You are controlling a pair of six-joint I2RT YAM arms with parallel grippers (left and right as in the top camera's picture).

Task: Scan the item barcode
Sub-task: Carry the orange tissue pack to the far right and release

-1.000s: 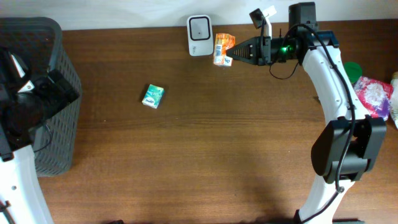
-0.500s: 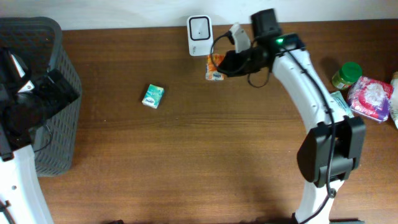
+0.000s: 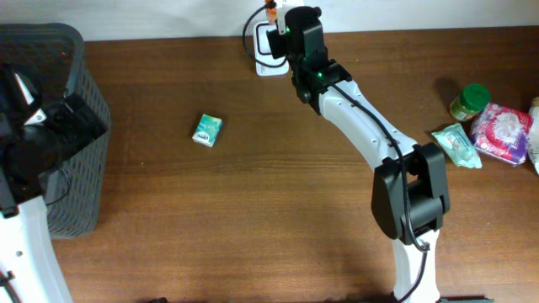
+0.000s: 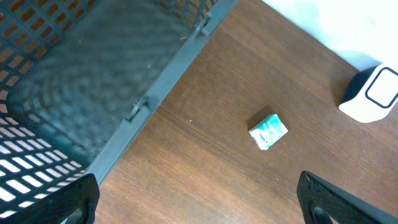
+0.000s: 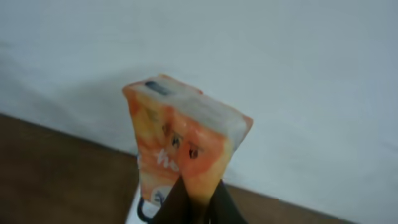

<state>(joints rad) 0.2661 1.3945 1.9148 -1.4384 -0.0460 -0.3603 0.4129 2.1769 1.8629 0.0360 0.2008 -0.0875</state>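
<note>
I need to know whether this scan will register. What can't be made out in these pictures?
- Barcode on the orange packet: in the right wrist view the print is blurred; in the overhead view the right gripper and its wrist cover nearly all of the packet.
- Face of the scanner: partly under that wrist in the overhead view, cut off by the bottom edge in the right wrist view.
- Label of the green box: too small in the overhead and left wrist views.

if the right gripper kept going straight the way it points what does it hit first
Probably the white wall: the right gripper, shut on the orange packet, faces it with nothing between. The scanner sits below that line, though depth is unclear.
</note>
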